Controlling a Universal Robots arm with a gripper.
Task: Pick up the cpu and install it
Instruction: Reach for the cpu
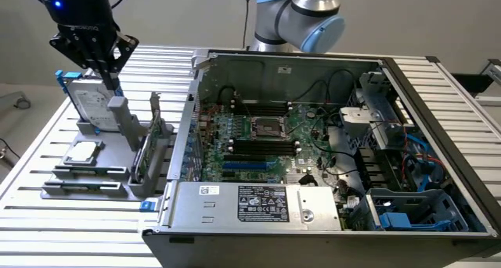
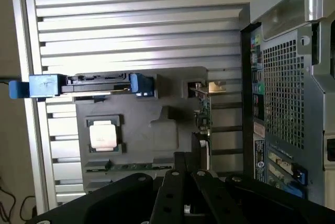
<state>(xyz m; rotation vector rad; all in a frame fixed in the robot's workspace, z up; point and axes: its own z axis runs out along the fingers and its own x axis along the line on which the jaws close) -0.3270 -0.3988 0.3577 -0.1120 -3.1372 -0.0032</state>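
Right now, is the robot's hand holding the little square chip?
No, the cpu lies on the grey tray, apart from the hand up by the hard drive.

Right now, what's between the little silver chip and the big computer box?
A circuit card stands on edge in the grey holder, between the cpu and the computer case. The exterior view shows this best.

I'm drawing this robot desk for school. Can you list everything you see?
cpu: one, silver-grey, lying flat in the holder
hard drive: one, silver with blue bracket, standing in the holder
holder: one, grey, on the table at the exterior view's left
computer case: one, grey, open, on the table
socket: one, dark-framed, on the green board inside the case
table: one, silver slats
gripper: one, black, shut, just above the hard drive
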